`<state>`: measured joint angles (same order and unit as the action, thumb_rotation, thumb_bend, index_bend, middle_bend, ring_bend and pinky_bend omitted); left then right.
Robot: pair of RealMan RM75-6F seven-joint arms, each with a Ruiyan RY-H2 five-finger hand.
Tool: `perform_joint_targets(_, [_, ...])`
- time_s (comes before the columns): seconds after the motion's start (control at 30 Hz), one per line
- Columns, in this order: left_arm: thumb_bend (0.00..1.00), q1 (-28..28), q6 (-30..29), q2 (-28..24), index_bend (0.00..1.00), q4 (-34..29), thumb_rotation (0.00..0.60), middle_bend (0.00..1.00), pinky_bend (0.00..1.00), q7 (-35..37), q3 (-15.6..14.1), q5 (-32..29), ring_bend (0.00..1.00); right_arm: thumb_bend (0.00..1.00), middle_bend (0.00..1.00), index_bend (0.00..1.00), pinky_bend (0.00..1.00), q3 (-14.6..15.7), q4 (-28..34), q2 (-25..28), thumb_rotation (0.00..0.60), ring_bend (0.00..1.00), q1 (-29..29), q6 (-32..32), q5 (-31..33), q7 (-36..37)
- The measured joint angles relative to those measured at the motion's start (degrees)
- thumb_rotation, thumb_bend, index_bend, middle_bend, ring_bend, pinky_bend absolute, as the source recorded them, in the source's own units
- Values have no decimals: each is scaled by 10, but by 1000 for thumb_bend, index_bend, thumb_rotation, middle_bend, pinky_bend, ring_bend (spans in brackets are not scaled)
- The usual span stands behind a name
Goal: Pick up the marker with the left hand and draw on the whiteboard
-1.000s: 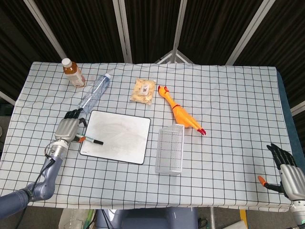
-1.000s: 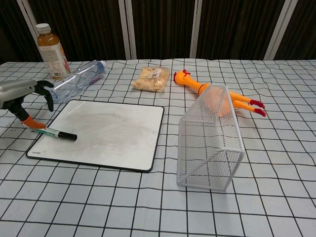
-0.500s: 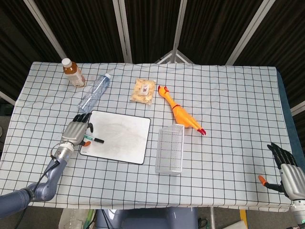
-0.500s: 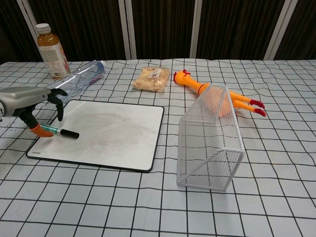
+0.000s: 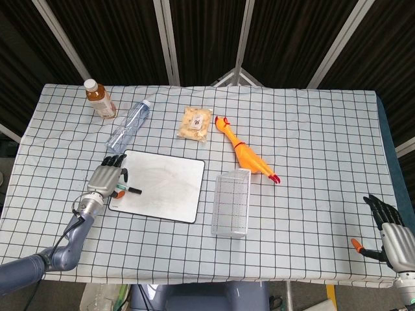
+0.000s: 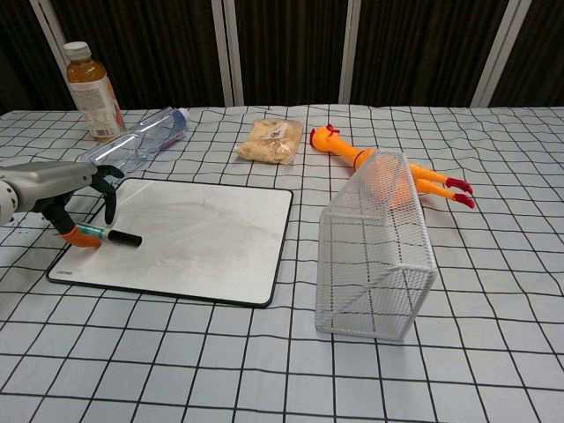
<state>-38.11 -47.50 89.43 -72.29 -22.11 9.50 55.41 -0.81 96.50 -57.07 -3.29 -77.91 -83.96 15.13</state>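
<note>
A: Where's your left hand (image 5: 107, 180) rn?

B: You've got it over the left edge of the whiteboard (image 5: 161, 193), palm down, fingers curled down around the marker (image 6: 109, 235). In the chest view the orange thumb tip sits right at the marker's green barrel, w/ the black fingers arched above the barrel. Can't tell if you're actually pinching it or just touching.

A: And the marker itself?

B: Lying flat on the board near its left edge, black cap pointing right, toward the board's middle.

A: Right hand (image 5: 391, 234)?

B: Parked at the table's near right corner, fingers spread, nothing in it.

A: Other stuff around?

B: Clear plastic bottle (image 5: 129, 124) lying on its side just behind the board, tea bottle (image 5: 100, 98) upright at the far left, snack bag (image 5: 195, 123), rubber chicken (image 5: 246, 152), and a white mesh basket (image 5: 232, 203) tipped on its side just right of the board.
</note>
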Motion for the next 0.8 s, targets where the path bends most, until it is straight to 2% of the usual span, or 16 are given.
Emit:
perform_joint_targets(0.17, [569, -2, 0, 1, 655, -3, 600, 33, 0, -1, -2, -8, 0, 268, 0, 0, 0, 0, 0, 0, 600, 0, 0, 0, 0, 1])
perform_joint_targets(0.53, [583, 1, -22, -9, 672, -27, 600, 44, 0, 35, 20, -13, 0, 268, 0, 0, 0, -1, 1, 0, 600, 0, 1, -3, 0, 2])
perform_joint_targets(0.67, [582, 7, -39, -10, 675, -46, 600, 56, 0, 73, 35, -6, 0, 268, 0, 0, 0, -2, 1, 0, 600, 0, 1, -3, 0, 2])
perform_joint_targets(0.8, [582, 17, -61, -4, 687, -70, 600, 92, 0, 150, 57, 12, 0, 268, 0, 0, 0, -2, 2, 0, 600, 0, -1, -1, 0, 1])
